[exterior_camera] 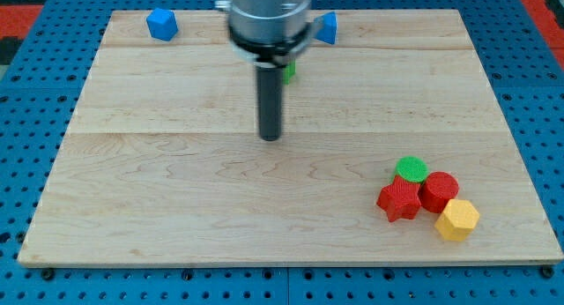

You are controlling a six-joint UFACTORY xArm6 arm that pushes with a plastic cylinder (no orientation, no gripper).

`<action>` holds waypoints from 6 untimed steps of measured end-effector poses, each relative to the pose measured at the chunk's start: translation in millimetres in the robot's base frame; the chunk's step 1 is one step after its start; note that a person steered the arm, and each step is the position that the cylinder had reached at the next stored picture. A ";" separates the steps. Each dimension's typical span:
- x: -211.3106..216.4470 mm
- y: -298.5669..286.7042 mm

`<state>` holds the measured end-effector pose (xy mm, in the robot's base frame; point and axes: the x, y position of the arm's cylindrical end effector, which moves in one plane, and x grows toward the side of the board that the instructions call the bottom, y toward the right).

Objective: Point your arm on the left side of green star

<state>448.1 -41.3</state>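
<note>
A green block point(289, 71), probably the green star, shows only as a small sliver behind the rod near the view's top centre; its shape cannot be made out. My tip point(270, 136) rests on the board below and slightly left of that green block, apart from it. The arm's grey body point(267, 18) hides most of the block.
A blue block point(162, 25) sits at the top left and another blue block point(327, 28) at the top centre-right. At the lower right a green round block point(411, 169), a red star point(399, 200), a red round block point(439, 190) and a yellow hexagon block point(457, 219) cluster together on the wooden board point(176, 190).
</note>
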 end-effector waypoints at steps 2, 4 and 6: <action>-4.6 -115.3; -119.5 -123.6; -137.5 1.6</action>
